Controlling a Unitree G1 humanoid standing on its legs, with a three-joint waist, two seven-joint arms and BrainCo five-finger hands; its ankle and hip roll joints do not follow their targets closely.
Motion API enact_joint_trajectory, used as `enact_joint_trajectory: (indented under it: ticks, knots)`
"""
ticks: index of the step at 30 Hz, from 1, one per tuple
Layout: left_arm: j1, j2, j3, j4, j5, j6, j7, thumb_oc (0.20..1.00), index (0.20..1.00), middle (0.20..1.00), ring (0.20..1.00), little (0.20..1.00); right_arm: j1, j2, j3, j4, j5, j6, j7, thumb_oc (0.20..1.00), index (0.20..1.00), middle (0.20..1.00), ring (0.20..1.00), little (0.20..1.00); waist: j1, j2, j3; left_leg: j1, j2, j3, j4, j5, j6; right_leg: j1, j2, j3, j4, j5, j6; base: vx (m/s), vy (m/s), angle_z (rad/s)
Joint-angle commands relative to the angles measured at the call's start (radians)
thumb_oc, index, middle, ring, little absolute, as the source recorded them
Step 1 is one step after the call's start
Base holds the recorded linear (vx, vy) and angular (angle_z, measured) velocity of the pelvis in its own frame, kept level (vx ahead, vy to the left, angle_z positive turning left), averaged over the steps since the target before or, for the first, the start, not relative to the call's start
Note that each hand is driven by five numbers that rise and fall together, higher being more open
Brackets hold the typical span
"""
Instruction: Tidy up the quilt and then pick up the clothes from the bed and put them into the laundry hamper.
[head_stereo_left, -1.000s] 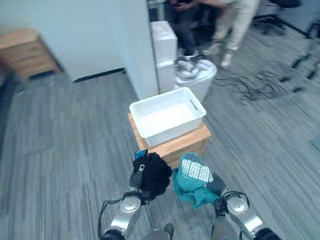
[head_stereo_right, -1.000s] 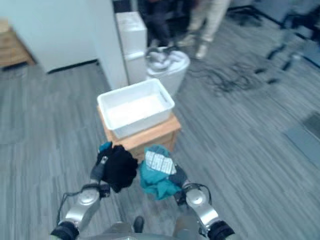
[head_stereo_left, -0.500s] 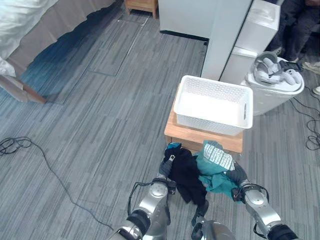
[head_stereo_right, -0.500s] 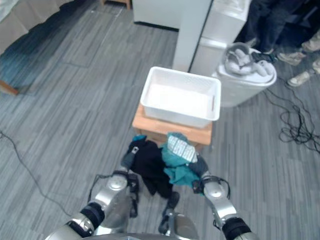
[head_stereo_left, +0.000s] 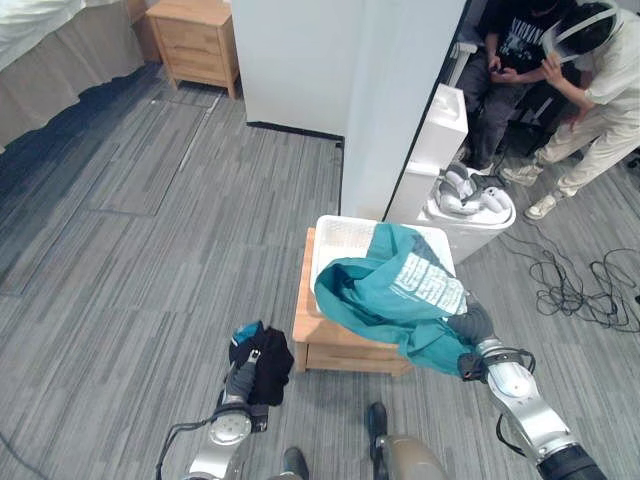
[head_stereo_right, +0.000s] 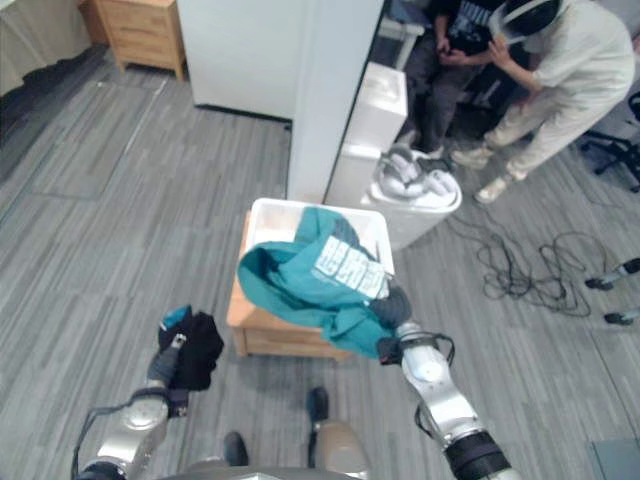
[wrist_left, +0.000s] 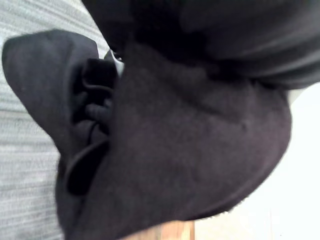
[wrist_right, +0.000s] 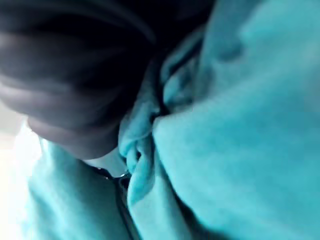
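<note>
Right hand (head_stereo_left: 472, 325) raised forward, fingers closed on the teal garment (head_stereo_left: 385, 290). Left hand (head_stereo_left: 241, 380) held low, fingers closed on the black garment (head_stereo_left: 268, 362).

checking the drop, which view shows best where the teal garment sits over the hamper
The left eye view: the teal garment drapes across the white hamper on the wooden stand, held by the right hand. The right eye view shows much the same. The right wrist view gives just close-up teal folds; the left wrist view shows the black garment.
</note>
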Motion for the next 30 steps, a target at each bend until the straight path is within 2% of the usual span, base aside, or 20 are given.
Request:
enact_joint_trajectory:
  ticks: [1, 7, 9, 14, 16, 17, 18, 20, 21, 22, 24, 25, 28, 30]
  knots:
    - [-0.063, -0.045, -0.016, -0.037, -0.061, -0.030, -0.065, 0.200, 0.200, 0.200, 0.200, 0.200, -0.154, -0.070, -0.044, -0.079, -0.050, -0.022, 0.000, 0.200, 0.200, 0.200, 0.200, 0.200, -0.011, 0.062, 0.012, -0.031, 0.118, -0.054, -0.004, 0.029, -0.091, 0.146, 0.031, -0.026, -0.008, -0.127, -0.009, 0.13, -0.064, -0.02]
    - [-0.025, -0.039, -0.032, -0.030, -0.036, -0.012, -0.108, 0.200, 0.200, 0.200, 0.200, 0.200, -0.347, -0.103, 0.020, -0.034, -0.102, 0.010, 0.026, 0.200, 0.200, 0.200, 0.200, 0.200, 0.002, 0.072, 0.022, -0.020, 0.128, -0.049, -0.007, 0.026, -0.105, 0.183, 0.027, -0.053, -0.050, -0.124, -0.017, 0.07, -0.050, -0.04]
    - [-0.037, -0.039, -0.043, -0.041, -0.044, -0.019, -0.110, 0.200, 0.200, 0.200, 0.200, 0.200, -0.430, -0.122, 0.057, 0.010, -0.118, 0.017, 0.033, 0.200, 0.200, 0.200, 0.200, 0.200, 0.011, 0.076, 0.042, -0.033, 0.129, -0.053, -0.007, 0.030, -0.109, 0.177, 0.023, -0.057, -0.058, -0.117, -0.014, -0.04, -0.048, -0.08]
    - [-0.140, 0.020, -0.107, -0.173, -0.053, -0.065, -0.081, 0.200, 0.200, 0.200, 0.200, 0.200, -0.779, -0.235, 0.122, 0.269, -0.155, 0.078, -0.032, 0.200, 0.200, 0.200, 0.200, 0.200, 0.045, 0.104, 0.161, -0.177, 0.126, -0.074, -0.007, 0.078, -0.119, 0.010, 0.019, -0.052, -0.018, -0.097, -0.015, -0.26, -0.025, 0.10]
    - [-0.160, 0.057, -0.135, -0.266, -0.003, -0.079, -0.081, 0.200, 0.200, 0.200, 0.200, 0.200, -0.927, -0.255, 0.149, 0.424, -0.147, 0.106, -0.060, 0.200, 0.200, 0.200, 0.200, 0.200, 0.059, 0.131, 0.195, -0.235, 0.129, -0.069, -0.007, 0.095, -0.126, -0.047, 0.012, -0.058, -0.008, -0.089, -0.011, -0.12, -0.006, 0.22]
    - [-0.160, 0.056, -0.134, -0.267, -0.003, -0.078, -0.081, 0.200, 0.200, 0.200, 0.200, 0.200, -0.930, -0.255, 0.151, 0.428, -0.147, 0.104, -0.060, 0.200, 0.200, 0.200, 0.200, 0.200, 0.059, 0.132, 0.194, -0.237, 0.130, -0.068, -0.007, 0.095, -0.126, -0.050, 0.013, -0.058, -0.007, -0.089, -0.012, -0.05, -0.038, 0.12]
    - [-0.157, 0.071, -0.135, -0.295, -0.014, -0.076, -0.093, 0.200, 0.200, 0.200, 0.200, 0.200, -1.007, -0.264, 0.170, 0.522, -0.149, 0.134, -0.066, 0.200, 0.200, 0.200, 0.200, 0.200, 0.068, 0.148, 0.210, -0.263, 0.130, -0.068, -0.007, 0.102, -0.129, -0.073, 0.010, -0.057, -0.008, -0.085, -0.008, 0.00, 0.000, 0.00]
    - [-0.158, 0.073, -0.132, -0.302, -0.053, -0.070, -0.107, 0.200, 0.200, 0.200, 0.200, 0.200, -1.049, -0.274, 0.192, 0.600, -0.160, 0.154, -0.054, 0.200, 0.200, 0.200, 0.200, 0.200, 0.073, 0.160, 0.219, -0.282, 0.131, -0.068, -0.007, 0.111, -0.133, -0.090, 0.008, -0.057, -0.008, -0.081, -0.006, -0.08, -0.016, 0.05]
    - [-0.168, 0.067, -0.131, -0.320, -0.124, -0.058, -0.131, 0.200, 0.200, 0.200, 0.200, 0.200, -1.121, -0.269, 0.224, 0.795, -0.165, 0.189, -0.031, 1.000, 1.000, 1.000, 1.000, 1.000, 0.083, 0.186, 0.228, -0.312, 0.133, -0.065, -0.007, 0.125, -0.145, -0.106, 0.004, -0.068, -0.024, -0.068, -0.002, -0.10, 0.002, 0.08]
    - [-0.169, 0.066, -0.129, -0.320, -0.125, -0.058, -0.132, 0.200, 0.200, 0.200, 0.200, 0.200, -1.126, -0.268, 0.228, 0.801, -0.164, 0.186, -0.031, 1.000, 1.000, 1.000, 1.000, 1.000, 0.081, 0.187, 0.228, -0.314, 0.133, -0.066, -0.007, 0.126, -0.145, -0.107, 0.004, -0.068, -0.026, -0.067, -0.002, -0.08, 0.014, 0.08]
    - [-0.184, 0.064, -0.138, -0.344, -0.139, -0.051, -0.141, 0.200, 0.200, 0.200, 0.200, 0.200, -1.159, -0.266, 0.270, 0.943, -0.216, 0.206, -0.012, 1.000, 1.000, 1.000, 1.000, 1.000, 0.083, 0.208, 0.233, -0.329, 0.137, -0.068, -0.007, 0.131, -0.155, -0.103, 0.003, -0.075, -0.057, -0.055, 0.003, -0.05, 0.025, 0.15]
    - [-0.200, 0.064, -0.140, -0.379, -0.103, -0.051, -0.133, 0.200, 0.200, 0.200, 0.200, 0.200, -1.135, -0.268, 0.282, 0.993, -0.266, 0.210, -0.017, 1.000, 1.000, 1.000, 1.000, 1.000, 0.078, 0.220, 0.232, -0.329, 0.145, -0.070, -0.007, 0.134, -0.163, -0.095, 0.005, -0.077, -0.081, -0.045, 0.008, -0.03, 0.023, 0.13]
    - [-0.225, 0.069, -0.138, -0.379, -0.034, -0.072, -0.107, 0.200, 0.200, 0.200, 0.200, 0.200, -1.093, -0.248, 0.247, 0.977, -0.257, 0.205, -0.042, 1.000, 1.000, 1.000, 1.000, 1.000, 0.072, 0.216, 0.227, -0.318, 0.155, -0.062, -0.007, 0.129, -0.165, -0.091, 0.008, -0.067, -0.090, -0.044, 0.013, -0.01, -0.008, -0.01]
    - [-0.241, 0.061, -0.126, -0.351, -0.017, -0.079, -0.093, 0.200, 0.200, 0.200, 0.200, 0.200, -1.050, -0.236, 0.210, 0.887, -0.253, 0.221, -0.057, 1.000, 1.000, 1.000, 1.000, 1.000, 0.062, 0.201, 0.222, -0.302, 0.164, -0.040, -0.007, 0.123, -0.165, -0.093, 0.011, -0.048, -0.090, -0.040, 0.019, 0.00, -0.037, -0.02]
